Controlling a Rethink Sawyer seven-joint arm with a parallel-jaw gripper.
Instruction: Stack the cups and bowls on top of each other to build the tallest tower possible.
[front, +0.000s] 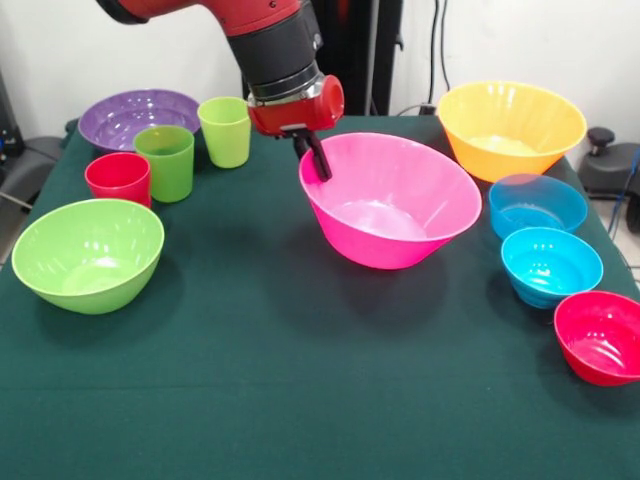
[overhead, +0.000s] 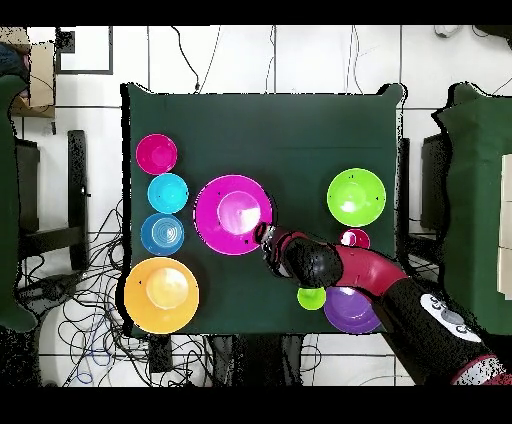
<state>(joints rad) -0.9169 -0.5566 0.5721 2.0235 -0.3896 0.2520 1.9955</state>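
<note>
Green cloth covered the desk (front: 300, 400) under my tool (front: 316, 158). It gripped the pink bowl (front: 400, 215) by its rim, shut on the wall. That bowl sat tilted, mouth up.

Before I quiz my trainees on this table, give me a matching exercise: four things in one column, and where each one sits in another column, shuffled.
Things:
1. pink bowl
2. orange bowl
3. red cup
4. small red bowl

Places (front view):
A. far right corner of the table
B. near right edge, beside the turquoise bowl
C. middle of the table, with the gripper at its rim
D. left side, next to the green cup

Pairs: 1-C, 2-A, 3-D, 4-B
</note>
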